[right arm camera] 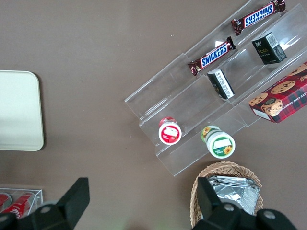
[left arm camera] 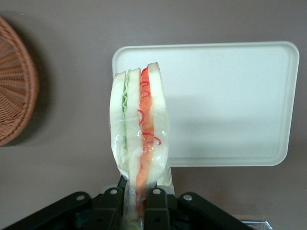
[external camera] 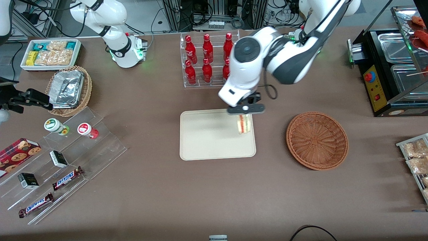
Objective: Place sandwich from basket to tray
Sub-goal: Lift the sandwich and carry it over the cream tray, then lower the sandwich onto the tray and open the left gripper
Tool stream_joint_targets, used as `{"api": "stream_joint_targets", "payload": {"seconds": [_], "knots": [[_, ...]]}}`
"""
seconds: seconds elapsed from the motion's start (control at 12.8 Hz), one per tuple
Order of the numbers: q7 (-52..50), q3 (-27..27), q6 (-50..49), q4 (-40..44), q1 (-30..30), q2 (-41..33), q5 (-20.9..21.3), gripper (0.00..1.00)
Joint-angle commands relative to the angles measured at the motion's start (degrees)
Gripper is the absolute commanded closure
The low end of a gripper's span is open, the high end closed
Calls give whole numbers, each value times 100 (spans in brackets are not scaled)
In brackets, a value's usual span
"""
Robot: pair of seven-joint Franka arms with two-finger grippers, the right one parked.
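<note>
My left gripper [external camera: 244, 117] is shut on the sandwich [external camera: 243, 124], a plastic-wrapped wedge of white bread with red-orange and green filling. It holds the sandwich in the air above the edge of the cream-beige tray [external camera: 207, 140] that faces the basket. In the left wrist view the sandwich [left arm camera: 139, 134] hangs pinched between the two black fingers [left arm camera: 157, 211], with the tray [left arm camera: 230, 105] below it. The reddish-brown wicker basket [external camera: 317, 140] sits empty on the table beside the tray, toward the working arm's end; its rim also shows in the left wrist view [left arm camera: 14, 91].
A clear rack of red bottles [external camera: 209, 60] stands farther from the front camera than the tray. A black food warmer [external camera: 391, 70] stands at the working arm's end. A tan basket with foil [external camera: 68, 88], a snack box [external camera: 50, 53] and an acrylic shelf of snacks [external camera: 60, 167] lie toward the parked arm's end.
</note>
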Motion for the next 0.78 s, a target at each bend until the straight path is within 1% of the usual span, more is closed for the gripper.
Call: {"api": "stream_joint_targets", "payload": {"seconds": [0.0,0.08,0.31,0.39,0.47,0.7], "knots": [[-43,-17,101,509,-251,724,327,100],[-60,-8,277,509,-305,839,476,100],[-43,-8,917,553,-392,1321,573,100],[-43,9,1059,562,-523,1454,748,100],[-69,18,1130,588,-594,1594,906,100],[-139,18,1236,606,-604,1858,1083,100]]}}
